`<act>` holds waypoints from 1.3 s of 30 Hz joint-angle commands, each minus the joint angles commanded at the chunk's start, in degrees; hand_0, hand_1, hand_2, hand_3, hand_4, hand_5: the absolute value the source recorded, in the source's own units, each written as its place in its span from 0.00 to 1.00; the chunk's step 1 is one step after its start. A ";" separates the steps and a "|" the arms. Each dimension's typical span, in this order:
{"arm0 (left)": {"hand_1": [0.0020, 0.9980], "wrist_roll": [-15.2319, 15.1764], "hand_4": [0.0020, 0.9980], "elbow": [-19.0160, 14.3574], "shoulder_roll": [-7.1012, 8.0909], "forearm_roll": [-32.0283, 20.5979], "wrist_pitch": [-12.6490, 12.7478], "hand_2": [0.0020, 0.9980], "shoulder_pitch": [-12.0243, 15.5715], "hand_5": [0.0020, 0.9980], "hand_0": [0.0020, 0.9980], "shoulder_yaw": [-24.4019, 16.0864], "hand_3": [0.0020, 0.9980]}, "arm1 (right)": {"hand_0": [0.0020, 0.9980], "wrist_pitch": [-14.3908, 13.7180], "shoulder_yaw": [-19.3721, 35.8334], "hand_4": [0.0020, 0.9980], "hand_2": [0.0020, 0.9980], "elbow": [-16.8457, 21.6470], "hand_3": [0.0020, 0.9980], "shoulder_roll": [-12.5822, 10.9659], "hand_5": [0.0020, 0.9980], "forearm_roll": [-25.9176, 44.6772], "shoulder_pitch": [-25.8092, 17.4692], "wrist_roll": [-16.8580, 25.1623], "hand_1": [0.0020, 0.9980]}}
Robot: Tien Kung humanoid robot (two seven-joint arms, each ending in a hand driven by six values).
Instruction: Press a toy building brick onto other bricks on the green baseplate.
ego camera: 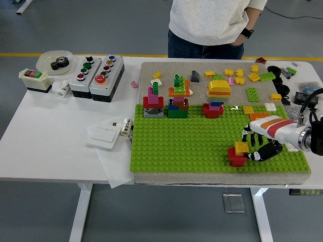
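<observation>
A yellow brick sits on top of a red brick near the front right of the green baseplate. My right hand reaches in from the right edge, just right of that stack. Its fingers and thumb are curved around the yellow brick, holding it. Further back on the baseplate stand three small brick towers: a grey-red-pink one, an orange-green one and a red one. The left arm is out of sight.
Loose bricks lie on the beige mat behind the baseplate. Two button boxes, a bowl with a gear and a white switch plate sit to the left. A person stands at the far side, hands off the table.
</observation>
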 joint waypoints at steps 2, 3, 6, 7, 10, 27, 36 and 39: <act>0.89 0.02 0.79 0.00 -0.01 0.01 0.00 0.90 0.01 0.76 0.80 -0.01 0.76 | 0.32 0.04 -0.02 0.74 0.48 -0.03 0.48 0.00 0.36 0.04 -0.03 0.06 0.41; 0.89 0.03 0.79 0.01 -0.02 0.05 0.00 0.90 0.01 0.76 0.80 -0.03 0.76 | 0.32 0.07 -0.02 0.74 0.48 -0.11 0.48 0.02 0.36 0.03 -0.05 0.04 0.41; 0.89 0.04 0.79 0.01 -0.04 0.02 0.01 0.90 0.03 0.76 0.80 -0.03 0.76 | 0.32 0.19 -0.01 0.74 0.48 -0.25 0.48 0.05 0.37 0.06 -0.13 -0.01 0.41; 0.89 0.06 0.79 0.02 -0.05 0.06 0.01 0.90 0.03 0.76 0.80 -0.05 0.76 | 0.32 0.31 0.01 0.74 0.48 -0.30 0.48 0.04 0.37 0.09 -0.21 -0.02 0.41; 0.89 0.06 0.79 0.01 -0.05 0.06 0.00 0.90 0.04 0.76 0.80 -0.05 0.76 | 0.32 0.53 0.02 0.74 0.48 -0.40 0.48 0.00 0.37 0.07 -0.31 -0.04 0.41; 0.89 0.10 0.79 0.01 -0.03 0.11 -0.01 0.90 -0.02 0.76 0.80 -0.06 0.76 | 0.32 1.18 0.63 0.77 0.50 -0.78 0.49 0.02 0.39 -0.10 -0.47 0.25 0.42; 0.89 0.13 0.79 0.00 -0.03 0.16 0.00 0.90 -0.02 0.76 0.80 -0.07 0.75 | 0.31 1.33 0.86 0.78 0.52 -1.15 0.51 0.07 0.40 -0.06 -0.51 0.42 0.43; 0.89 0.14 0.79 -0.01 -0.03 0.21 -0.01 0.90 -0.02 0.76 0.80 -0.08 0.75 | 0.31 1.23 1.05 0.78 0.52 -1.22 0.51 0.05 0.40 -0.04 -0.49 0.48 0.43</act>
